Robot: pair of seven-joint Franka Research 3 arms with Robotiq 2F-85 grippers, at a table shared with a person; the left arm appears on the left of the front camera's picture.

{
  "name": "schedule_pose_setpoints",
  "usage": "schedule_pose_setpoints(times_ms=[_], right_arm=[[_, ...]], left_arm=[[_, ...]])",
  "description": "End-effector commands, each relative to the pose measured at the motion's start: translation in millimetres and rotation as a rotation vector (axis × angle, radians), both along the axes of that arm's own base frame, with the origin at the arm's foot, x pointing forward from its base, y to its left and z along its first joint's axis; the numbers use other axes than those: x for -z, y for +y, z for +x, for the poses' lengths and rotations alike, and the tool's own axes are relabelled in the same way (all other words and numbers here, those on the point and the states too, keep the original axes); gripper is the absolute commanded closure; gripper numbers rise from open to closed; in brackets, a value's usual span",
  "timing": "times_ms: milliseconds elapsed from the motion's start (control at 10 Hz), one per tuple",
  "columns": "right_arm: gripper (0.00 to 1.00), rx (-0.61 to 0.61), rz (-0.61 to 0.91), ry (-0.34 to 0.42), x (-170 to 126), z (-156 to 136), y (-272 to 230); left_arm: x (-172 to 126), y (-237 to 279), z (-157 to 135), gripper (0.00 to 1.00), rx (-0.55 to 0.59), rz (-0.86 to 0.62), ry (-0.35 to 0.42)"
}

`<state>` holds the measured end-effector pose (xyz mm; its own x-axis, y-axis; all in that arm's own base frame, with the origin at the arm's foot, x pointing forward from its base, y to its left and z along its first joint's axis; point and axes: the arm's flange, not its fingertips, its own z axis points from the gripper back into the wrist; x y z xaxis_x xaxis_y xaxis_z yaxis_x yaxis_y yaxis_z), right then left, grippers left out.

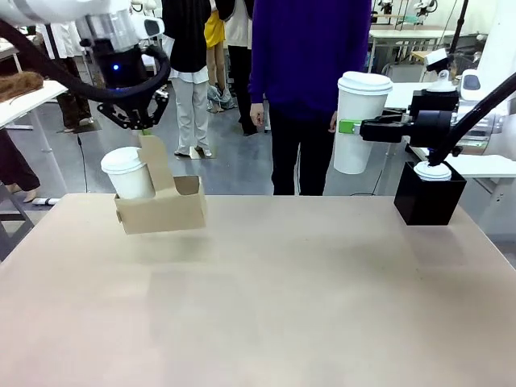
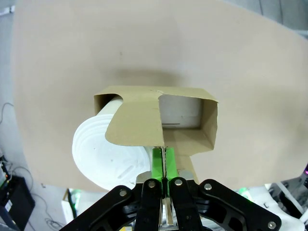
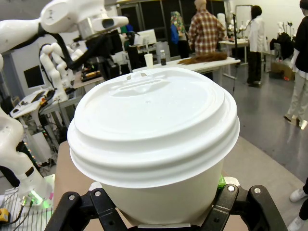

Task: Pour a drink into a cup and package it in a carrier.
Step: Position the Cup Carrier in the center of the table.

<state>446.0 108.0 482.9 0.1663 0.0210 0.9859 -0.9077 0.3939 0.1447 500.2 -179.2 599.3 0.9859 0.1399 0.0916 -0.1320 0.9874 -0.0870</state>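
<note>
We pinch the carrier handle in our left hand at 10 o'clock; right hand clamps the cup upright, spill-safe.

bright even indoor light, soft shadows, wrist views bowed at edges

A: Surface, as logged?
B: One table, with a pale tan, matte top that is plain from near edge to far edge.
A: What rests directly on it?
B: A black box at the far right corner, standing flat on its base, close to the right edge.
</note>
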Motion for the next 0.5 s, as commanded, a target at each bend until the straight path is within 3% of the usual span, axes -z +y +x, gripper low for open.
schedule_pose_setpoints(times_ms=[0, 400], right_arm=[[0.20, 0.001, 0.005, -0.006, -5, 1, 2], [0.20, 0.001, 0.005, -0.006, -5, 1, 2]], left_arm=[[-1, -27, -35, 0.98, -0.043, 0.009, -0.007], [20, -90, -104, 0.98, 0.016, 0.008, -0.030]])
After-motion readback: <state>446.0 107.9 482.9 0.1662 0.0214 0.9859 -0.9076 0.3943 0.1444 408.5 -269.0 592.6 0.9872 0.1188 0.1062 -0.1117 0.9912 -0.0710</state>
